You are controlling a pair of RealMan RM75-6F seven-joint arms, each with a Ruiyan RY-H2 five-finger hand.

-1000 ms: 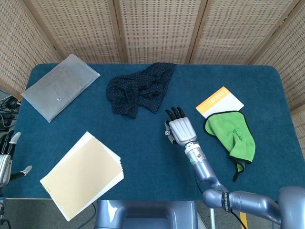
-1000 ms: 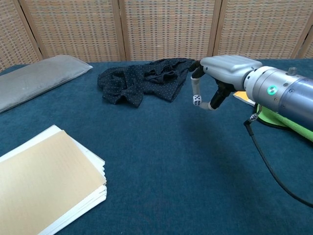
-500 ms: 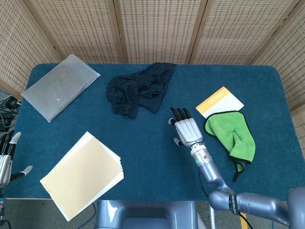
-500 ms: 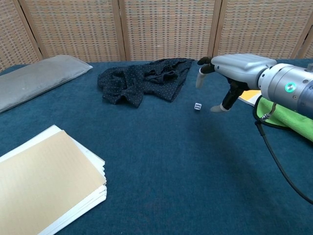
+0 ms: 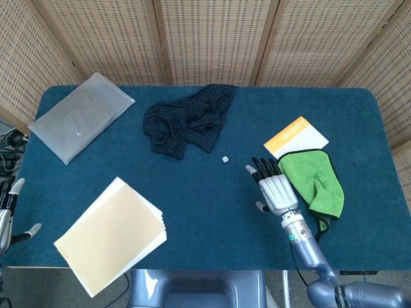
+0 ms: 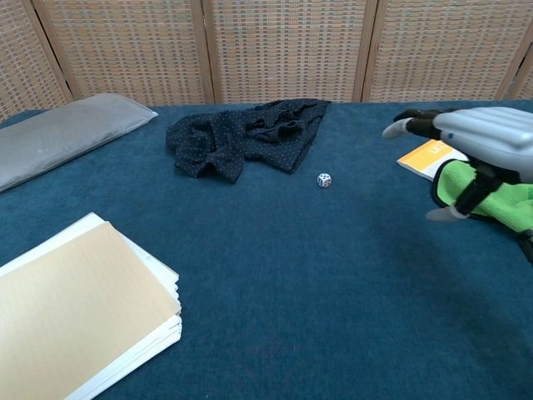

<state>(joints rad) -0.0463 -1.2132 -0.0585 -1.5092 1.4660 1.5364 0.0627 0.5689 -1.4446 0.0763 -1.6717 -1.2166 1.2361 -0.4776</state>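
A small white die (image 5: 225, 159) (image 6: 324, 180) lies alone on the blue table, just right of the dark dotted cloth (image 5: 187, 120) (image 6: 241, 137). My right hand (image 5: 272, 187) (image 6: 466, 150) hovers open to the right of the die, fingers spread, holding nothing, right beside the green cloth (image 5: 314, 180) (image 6: 487, 196). My left hand (image 5: 9, 215) hangs off the table's left edge, fingers apart and holding nothing; the chest view does not show it.
An orange-and-white booklet (image 5: 296, 136) (image 6: 429, 156) lies partly under the green cloth. A stack of tan paper (image 5: 112, 233) (image 6: 75, 304) sits at the front left. A grey padded pouch (image 5: 81, 115) (image 6: 62, 135) lies at the back left. Wicker screens stand behind the table.
My right hand let go of the die, which now rests on the table near the dark cloth. The hand then drew back to the right and toward the front, beside the green cloth.
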